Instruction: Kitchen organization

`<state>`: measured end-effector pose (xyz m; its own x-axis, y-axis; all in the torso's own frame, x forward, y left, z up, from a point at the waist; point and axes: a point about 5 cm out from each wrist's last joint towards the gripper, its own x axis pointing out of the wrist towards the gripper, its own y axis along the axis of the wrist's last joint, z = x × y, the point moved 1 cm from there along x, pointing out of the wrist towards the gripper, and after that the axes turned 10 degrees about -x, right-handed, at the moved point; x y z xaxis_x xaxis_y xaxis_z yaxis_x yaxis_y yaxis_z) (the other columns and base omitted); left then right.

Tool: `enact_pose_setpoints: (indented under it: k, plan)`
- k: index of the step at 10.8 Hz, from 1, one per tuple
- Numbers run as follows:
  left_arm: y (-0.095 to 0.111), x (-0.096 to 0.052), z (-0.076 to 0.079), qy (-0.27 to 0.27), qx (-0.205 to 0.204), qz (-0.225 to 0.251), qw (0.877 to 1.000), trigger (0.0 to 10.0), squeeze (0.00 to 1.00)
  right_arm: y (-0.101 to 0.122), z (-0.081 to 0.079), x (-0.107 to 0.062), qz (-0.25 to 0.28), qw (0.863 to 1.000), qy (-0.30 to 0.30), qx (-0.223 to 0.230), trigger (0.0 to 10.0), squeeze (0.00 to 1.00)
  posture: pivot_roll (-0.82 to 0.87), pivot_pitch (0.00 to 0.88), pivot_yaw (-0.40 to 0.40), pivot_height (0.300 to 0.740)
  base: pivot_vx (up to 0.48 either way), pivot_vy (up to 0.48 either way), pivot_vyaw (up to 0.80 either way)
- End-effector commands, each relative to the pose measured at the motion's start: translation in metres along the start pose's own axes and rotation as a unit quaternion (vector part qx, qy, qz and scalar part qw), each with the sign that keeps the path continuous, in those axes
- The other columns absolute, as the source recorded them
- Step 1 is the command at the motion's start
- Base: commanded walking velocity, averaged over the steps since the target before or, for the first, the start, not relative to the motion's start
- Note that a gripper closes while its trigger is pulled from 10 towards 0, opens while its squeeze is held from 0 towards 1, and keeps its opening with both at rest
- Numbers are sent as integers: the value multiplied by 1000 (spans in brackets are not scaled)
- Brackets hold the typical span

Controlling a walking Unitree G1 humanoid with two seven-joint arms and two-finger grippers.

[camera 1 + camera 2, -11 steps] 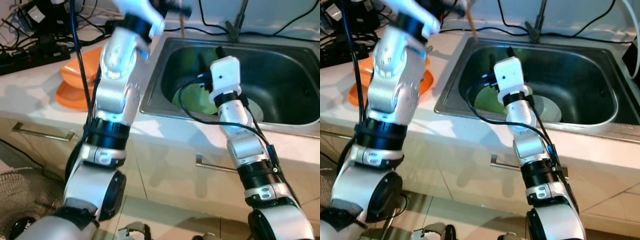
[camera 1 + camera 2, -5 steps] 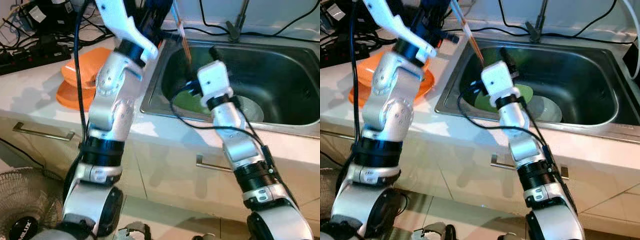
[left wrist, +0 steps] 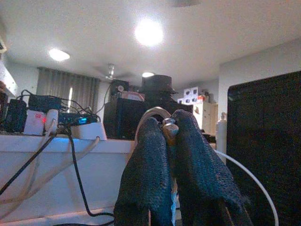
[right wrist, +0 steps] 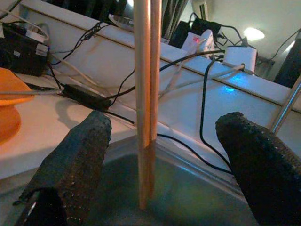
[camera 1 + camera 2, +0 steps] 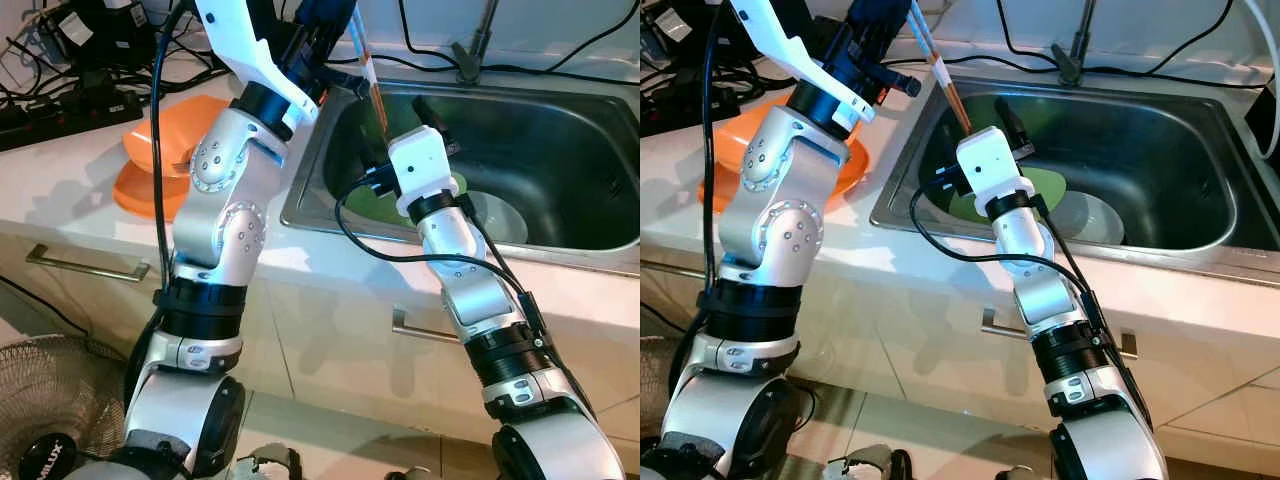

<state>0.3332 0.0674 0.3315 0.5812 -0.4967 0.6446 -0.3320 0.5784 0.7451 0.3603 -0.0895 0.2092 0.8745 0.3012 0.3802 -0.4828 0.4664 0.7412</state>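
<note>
The left gripper (image 3: 168, 141) is raised above the left rim of the sink (image 5: 1140, 255), its two black fingers (image 3: 146, 179) pressed together on the upper end of a pair of chopsticks (image 5: 940, 75), which slant down from it over the basin. The right gripper (image 4: 160, 155) is held above the sink with its fingers (image 4: 75, 160) spread wide apart, holding nothing; in the right wrist view the chopsticks hang upright in the gap between those fingers, touching neither, their tips high above the steel floor. Behind the right wrist a green plate (image 5: 1040, 185) and a white dish (image 5: 1090, 215) lie on the sink bottom. On the counter (image 5: 70, 200) to the left of the sink, orange plates (image 5: 150, 165) are stacked beside the left arm, and black cables and a power strip (image 5: 60, 110) crowd the back edge by the wall. A floor fan (image 5: 50, 455) stands at lower left, its hub bearing small lettering that reads MILUX. The right half of the basin lies open.
</note>
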Motion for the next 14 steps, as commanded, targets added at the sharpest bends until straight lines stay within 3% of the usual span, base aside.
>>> enact_pose_setpoints:
  k: [1, 2, 3, 5, 14]
  plan:
    - [0, -2, 3, -10, -3, -6, 1000, 10000, 0, -3, 0, 1, -10, 1000, -2, 3, 10000, 0, 91, 49, 62, 740, 0, 0, 0]
    - [-2, -2, 3, -14, -7, -14, 1000, 10000, 0, -3, 1, 2, -12, 1000, -4, 4, 7098, 0, 92, 52, 62, 740, 0, 0, 0]
    - [-4, -2, 5, -18, -14, -18, 1000, 10000, 0, -4, 1, 2, -14, 1000, -5, 3, 471, 0, 92, 52, 62, 740, 0, 0, 0]
    - [-6, -3, 7, -25, -16, -27, 999, 10000, 0, -5, 2, 3, -21, 1000, -10, 2, 0, 0, 92, 52, 62, 740, 0, 0, 0]
    - [-5, 1, 9, -29, 5, -30, 999, 10000, 0, -4, 4, 4, -14, 1000, -16, 5, 0, 0, 97, 58, 64, 740, 0, 0, 0]
